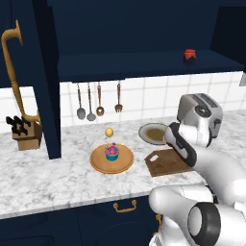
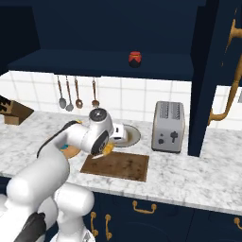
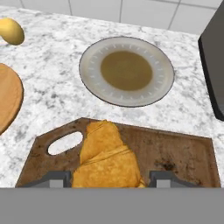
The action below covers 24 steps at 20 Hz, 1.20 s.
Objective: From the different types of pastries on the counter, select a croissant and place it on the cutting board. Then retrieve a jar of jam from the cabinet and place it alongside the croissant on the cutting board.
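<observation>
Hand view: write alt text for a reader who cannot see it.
A golden croissant sits between the hand's fingertips, over the dark cutting board near its handle hole. Beyond on the marble counter lie a round grey plate and a small yellow bun.

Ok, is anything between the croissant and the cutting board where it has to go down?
Nothing visible. The croissant sits between the gripper's fingertips directly over the cutting board, near its handle cutout. The board's surface around it is bare, and the grey plate lies beyond its far edge.

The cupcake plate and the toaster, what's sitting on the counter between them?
In the left base view, the grey plate and the cutting board lie between the wooden plate and toaster.
</observation>
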### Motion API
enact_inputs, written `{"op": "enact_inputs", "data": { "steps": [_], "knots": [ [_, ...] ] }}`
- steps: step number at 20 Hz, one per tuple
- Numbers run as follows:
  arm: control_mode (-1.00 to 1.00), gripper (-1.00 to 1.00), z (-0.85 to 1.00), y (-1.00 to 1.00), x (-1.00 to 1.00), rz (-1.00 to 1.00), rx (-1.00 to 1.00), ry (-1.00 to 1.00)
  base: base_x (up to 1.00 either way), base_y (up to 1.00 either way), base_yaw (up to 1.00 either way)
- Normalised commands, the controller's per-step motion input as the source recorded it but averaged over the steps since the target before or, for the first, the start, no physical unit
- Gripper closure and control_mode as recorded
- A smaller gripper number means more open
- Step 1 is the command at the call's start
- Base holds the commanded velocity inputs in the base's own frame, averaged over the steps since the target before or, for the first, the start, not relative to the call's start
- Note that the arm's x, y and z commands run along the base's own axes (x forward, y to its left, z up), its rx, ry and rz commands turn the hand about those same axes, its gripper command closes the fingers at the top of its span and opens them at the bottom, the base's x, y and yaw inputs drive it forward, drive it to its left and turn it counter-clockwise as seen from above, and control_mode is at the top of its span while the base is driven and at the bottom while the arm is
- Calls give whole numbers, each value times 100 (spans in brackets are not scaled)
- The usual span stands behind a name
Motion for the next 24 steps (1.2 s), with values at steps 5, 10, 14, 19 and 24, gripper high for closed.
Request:
{"op": "enact_inputs", "data": {
  "steps": [5,10,14,19,24],
  "knots": [
    [-100,100,-29,19,-38,4,-3,-6,0,0,0],
    [-100,100,-10,8,-27,3,-1,-2,0,0,0],
    [-100,100,-8,3,-23,4,0,-3,0,0,0],
    [-100,100,-32,19,-7,5,-6,-2,0,0,0],
    [-100,100,-50,22,0,6,-8,-2,0,0,0]
  ]
}}
